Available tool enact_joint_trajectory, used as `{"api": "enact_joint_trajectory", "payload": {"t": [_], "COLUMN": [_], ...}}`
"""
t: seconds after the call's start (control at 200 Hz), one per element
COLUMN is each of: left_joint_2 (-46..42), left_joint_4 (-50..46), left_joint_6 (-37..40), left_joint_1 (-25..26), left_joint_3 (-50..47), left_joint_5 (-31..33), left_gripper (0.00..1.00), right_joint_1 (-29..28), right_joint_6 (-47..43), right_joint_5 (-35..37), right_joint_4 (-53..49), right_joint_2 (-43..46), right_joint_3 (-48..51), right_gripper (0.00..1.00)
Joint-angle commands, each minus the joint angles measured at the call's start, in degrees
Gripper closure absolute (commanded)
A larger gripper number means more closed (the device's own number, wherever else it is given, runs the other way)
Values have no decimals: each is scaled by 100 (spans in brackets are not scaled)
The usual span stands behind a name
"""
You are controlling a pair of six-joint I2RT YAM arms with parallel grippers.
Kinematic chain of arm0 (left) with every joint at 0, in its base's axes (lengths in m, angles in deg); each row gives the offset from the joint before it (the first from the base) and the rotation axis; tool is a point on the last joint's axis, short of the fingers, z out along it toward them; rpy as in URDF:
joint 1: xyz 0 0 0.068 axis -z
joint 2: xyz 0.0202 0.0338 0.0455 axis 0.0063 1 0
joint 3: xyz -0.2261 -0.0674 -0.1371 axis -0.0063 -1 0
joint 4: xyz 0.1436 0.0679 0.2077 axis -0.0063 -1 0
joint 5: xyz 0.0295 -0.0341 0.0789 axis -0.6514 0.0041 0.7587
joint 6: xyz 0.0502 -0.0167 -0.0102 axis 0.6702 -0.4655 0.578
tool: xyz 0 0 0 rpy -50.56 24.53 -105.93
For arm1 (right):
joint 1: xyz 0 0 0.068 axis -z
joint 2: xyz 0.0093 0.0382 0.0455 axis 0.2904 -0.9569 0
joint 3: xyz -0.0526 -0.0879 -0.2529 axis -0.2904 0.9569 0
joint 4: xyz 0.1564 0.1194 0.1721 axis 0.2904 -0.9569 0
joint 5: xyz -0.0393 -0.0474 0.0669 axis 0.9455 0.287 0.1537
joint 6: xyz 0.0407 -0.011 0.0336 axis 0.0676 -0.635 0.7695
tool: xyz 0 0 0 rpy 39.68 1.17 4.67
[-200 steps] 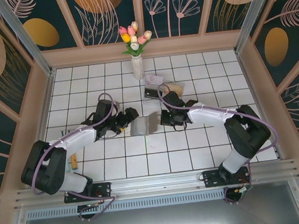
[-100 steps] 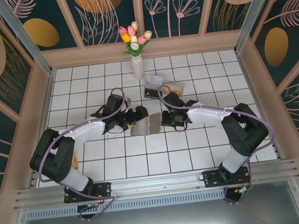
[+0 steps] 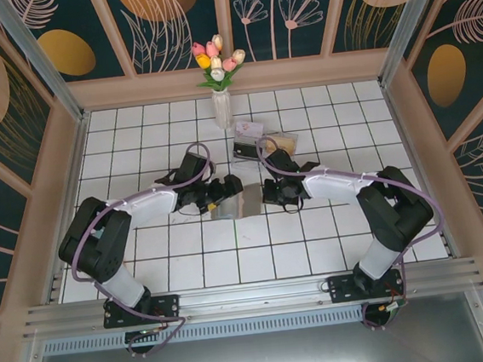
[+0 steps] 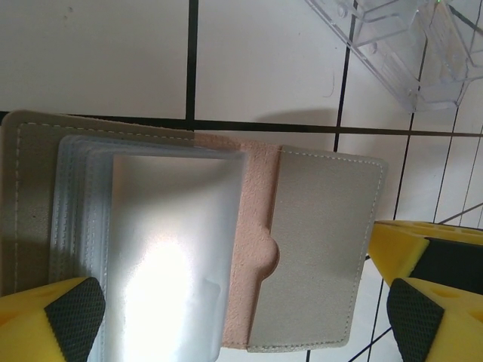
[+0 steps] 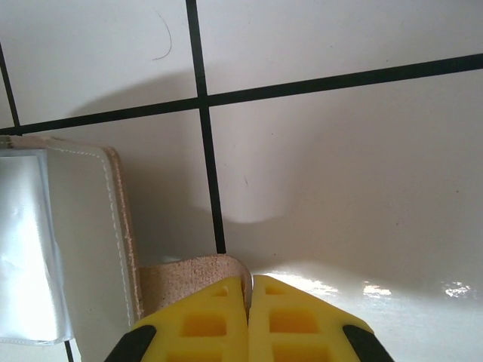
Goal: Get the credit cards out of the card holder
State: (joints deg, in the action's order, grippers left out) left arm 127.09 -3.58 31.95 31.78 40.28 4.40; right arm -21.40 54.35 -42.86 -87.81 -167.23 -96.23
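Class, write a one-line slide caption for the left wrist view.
Open left gripper over the unfolded card holder, its clear sleeves showing.

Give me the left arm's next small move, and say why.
Probably lower the open left tool and close on the clear sleeves: the card holder lies open between its fingers, and the shut right tool grips its tab.

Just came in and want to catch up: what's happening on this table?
A grey card holder lies open on the tiled table. The right claw is shut on its closing tab. The left claw hangs open over the clear card sleeves, gripping nothing.
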Motion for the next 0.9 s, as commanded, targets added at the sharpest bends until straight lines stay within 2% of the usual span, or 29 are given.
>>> {"api": "enact_joint_trajectory", "payload": {"t": [0.0, 0.225, 0.46, 0.891], "left_joint_2": [179, 201, 203, 203], "left_joint_4": [-219, 106, 159, 553], "left_joint_6": [142, 217, 250, 125], "left_joint_1": [71, 110, 148, 229], "left_joint_3": [110, 87, 111, 221], "left_joint_5": [80, -420, -447, -809], "left_gripper": [2, 1, 2, 2], "right_joint_1": [40, 58, 149, 434], "right_joint_6": [122, 147, 344, 628], "right_joint_5": [6, -138, -126, -28], "right_joint_4": [-13, 39, 127, 226], "right_joint_2": [-36, 21, 552, 1702], "right_joint_3": [96, 71, 125, 347], "right_gripper": [94, 92, 76, 59]}}
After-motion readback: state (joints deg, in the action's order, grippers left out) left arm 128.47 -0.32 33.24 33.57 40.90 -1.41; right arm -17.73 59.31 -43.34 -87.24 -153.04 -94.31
